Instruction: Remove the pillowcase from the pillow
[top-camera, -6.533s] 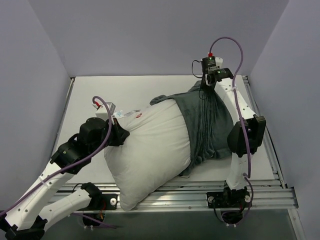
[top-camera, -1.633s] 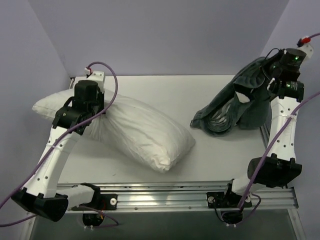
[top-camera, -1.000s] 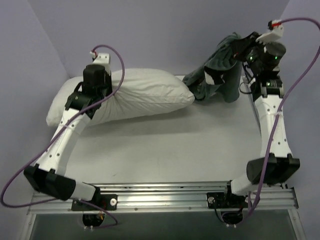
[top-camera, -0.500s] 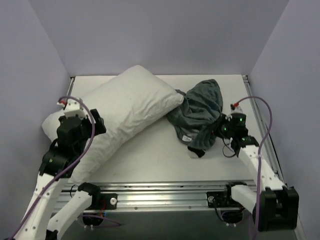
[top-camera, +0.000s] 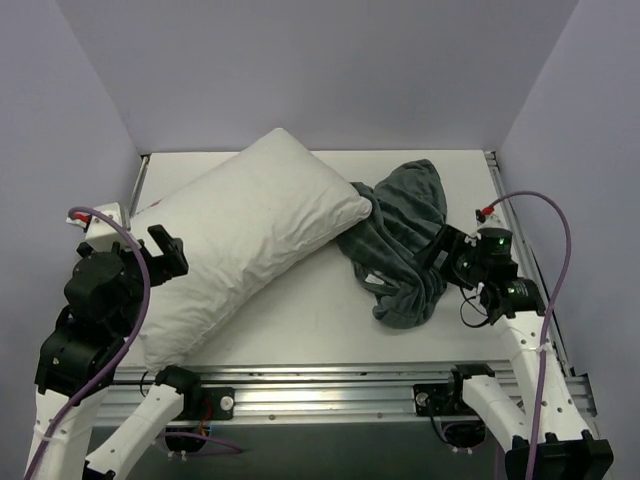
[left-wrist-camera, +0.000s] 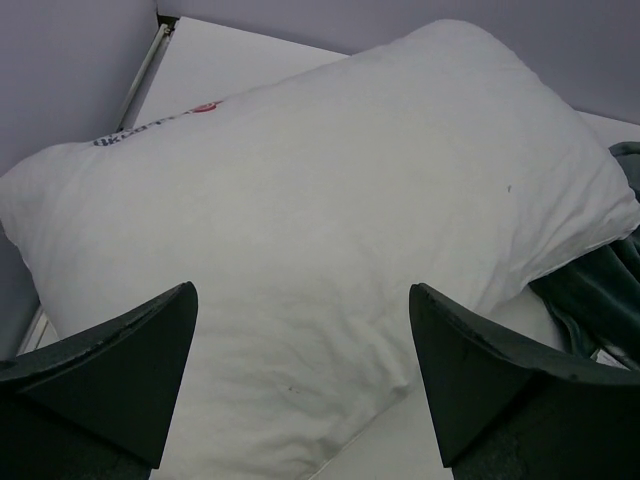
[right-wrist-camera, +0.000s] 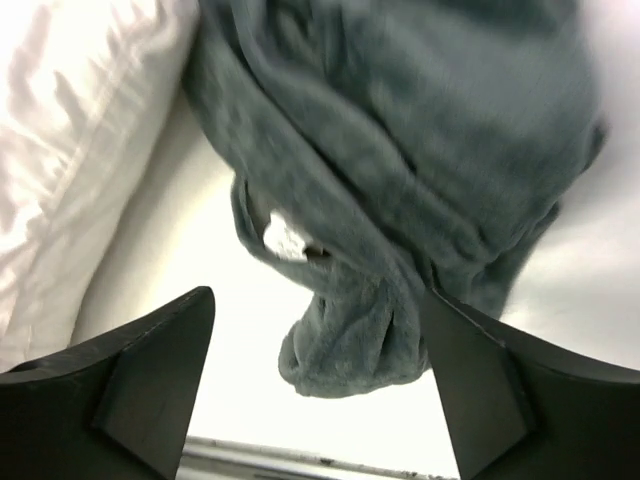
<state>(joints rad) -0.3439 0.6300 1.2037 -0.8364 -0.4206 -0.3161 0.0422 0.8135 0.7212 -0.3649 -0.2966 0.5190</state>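
The white pillow (top-camera: 250, 235) lies bare and slanted across the left half of the table, filling the left wrist view (left-wrist-camera: 330, 220). The pillowcase (top-camera: 400, 235) is a crumpled grey-green heap to its right, touching the pillow's far right corner. My left gripper (top-camera: 165, 255) hovers open at the pillow's near left side, with nothing between its fingers (left-wrist-camera: 300, 300). My right gripper (top-camera: 445, 258) stands open at the heap's right edge; the heap's near fold lies on the table below its spread fingers (right-wrist-camera: 318, 300), ungripped.
The white table (top-camera: 320, 330) ends in a metal rail (top-camera: 330, 385) at the near edge. Lilac walls close in the left, back and right. A white label (right-wrist-camera: 285, 238) shows on the pillowcase. Printed text (left-wrist-camera: 150, 125) marks the pillow's far left corner.
Both arms came down from the back with pillow and pillowcase apart and let go. In the last half second the right gripper opened wide and the left arm drew back left and nearer.
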